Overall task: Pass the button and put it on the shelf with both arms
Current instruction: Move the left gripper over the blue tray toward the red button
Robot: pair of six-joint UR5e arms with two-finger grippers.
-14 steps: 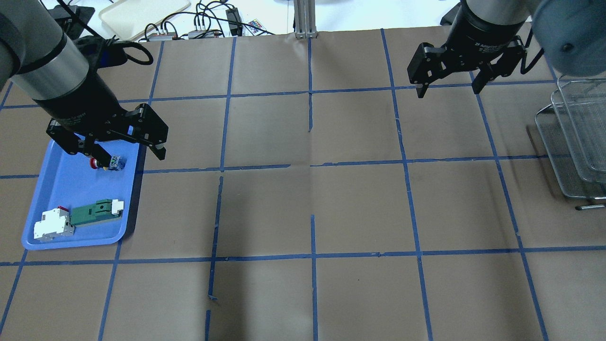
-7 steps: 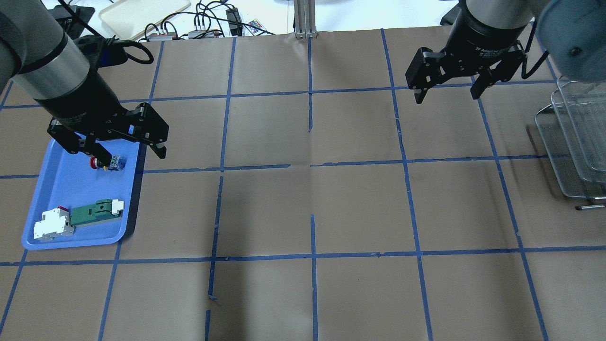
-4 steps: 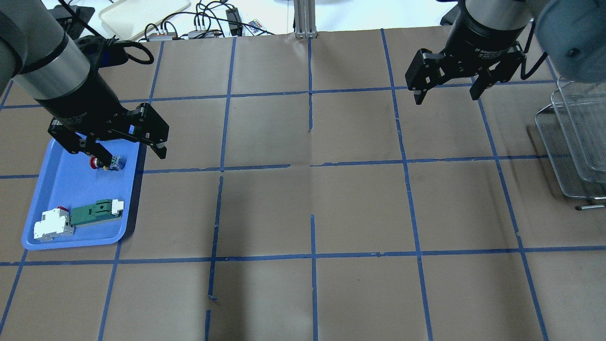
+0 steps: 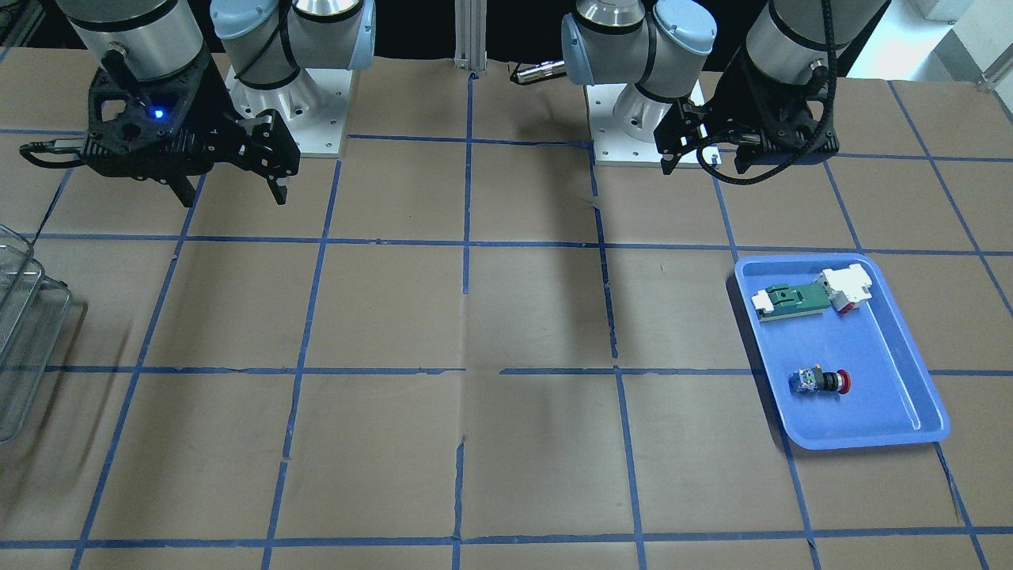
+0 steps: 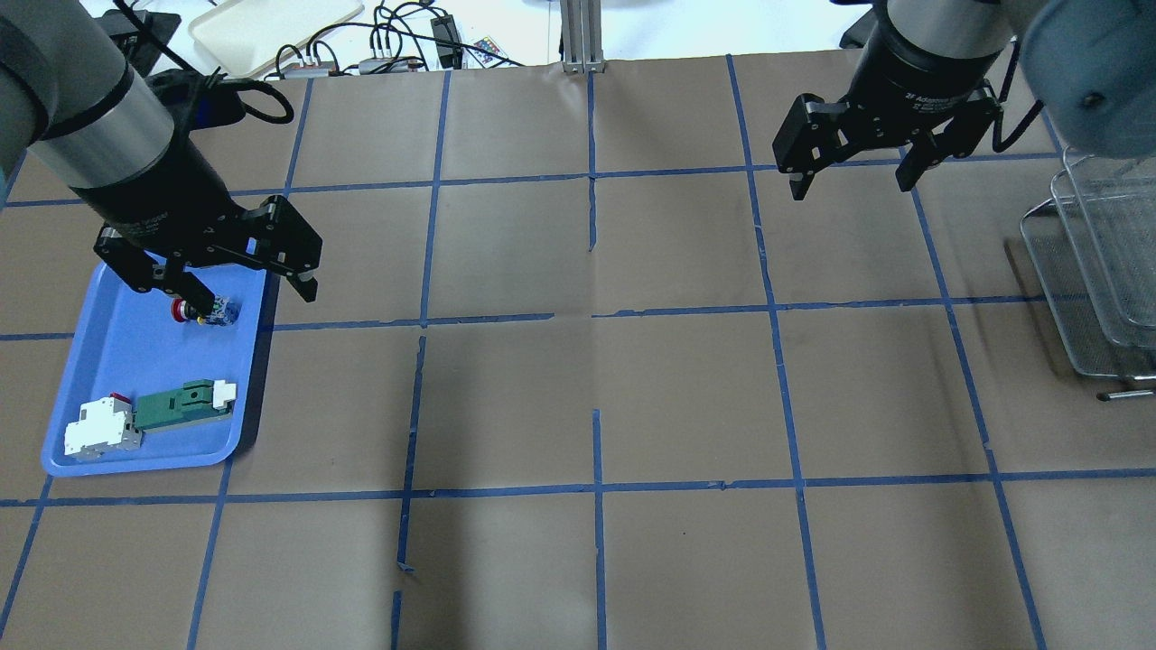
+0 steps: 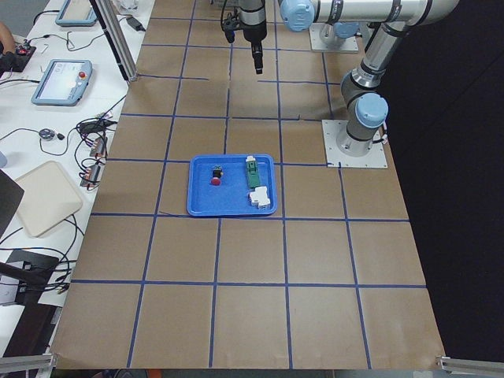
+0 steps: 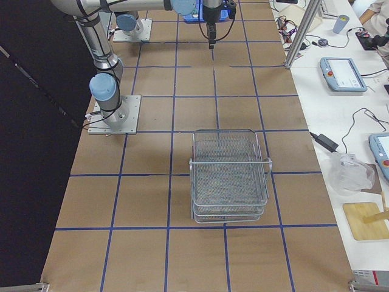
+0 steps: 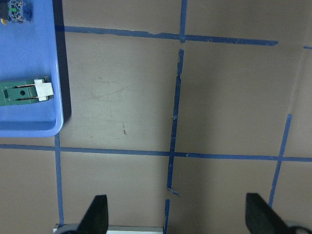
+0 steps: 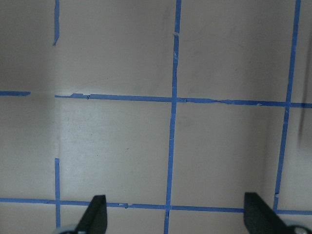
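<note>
The button [image 5: 203, 311] lies on its side in the blue tray [image 5: 117, 361], red cap outward; it also shows in the front view [image 4: 823, 382], the left side view [image 6: 216, 174] and at the top left corner of the left wrist view [image 8: 14, 10]. My left gripper [image 5: 251, 293] is open and empty, held high over the tray's inner edge [image 4: 704, 162], apart from the button. My right gripper [image 5: 849, 185] is open and empty, high over the table's far right [image 4: 233, 198]. The wire-mesh shelf [image 5: 1097, 262] stands at the right edge [image 7: 230, 176].
In the tray lie a green-and-white flat part [image 5: 181, 403] and a white-and-red block [image 5: 99, 429], near the tray's front end. The table is brown paper with a blue tape grid. Cables and a beige tray [image 5: 271, 27] lie beyond the far edge.
The right gripper has shifted slightly. The left gripper has barely moved. Both stay open and the button has not moved.
</note>
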